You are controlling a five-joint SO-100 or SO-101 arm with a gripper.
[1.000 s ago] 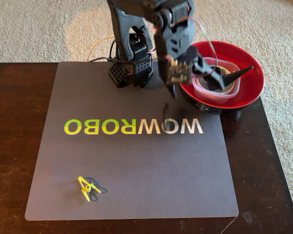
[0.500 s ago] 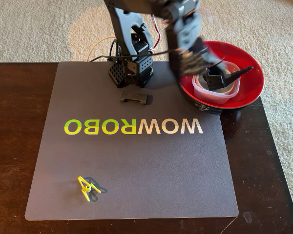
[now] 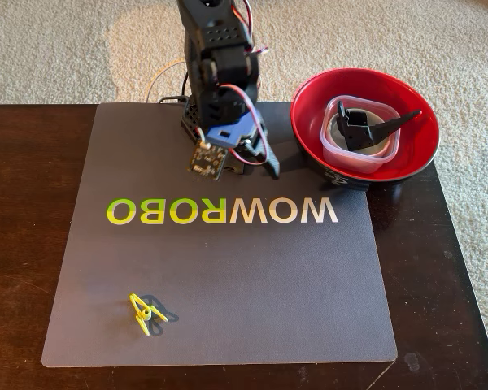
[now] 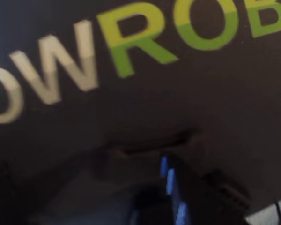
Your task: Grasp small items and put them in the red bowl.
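With the tub (image 3: 360, 135) and bracket (image 3: 366, 128) already in the red bowl (image 3: 309, 122), the end effector (image 3: 256, 162), fingers apart and empty, hovers over the ribbed block (image 4: 154, 143), which judging by this needs gripping next.

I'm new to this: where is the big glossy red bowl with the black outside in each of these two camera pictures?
Fixed view: the glossy red bowl sits at the upper right, at the right edge of the dark mat.
Wrist view: the bowl is not in it; only mat and a blurred dark shape show.
Shared landmark: the green and white WOWROBO lettering printed on the mat.
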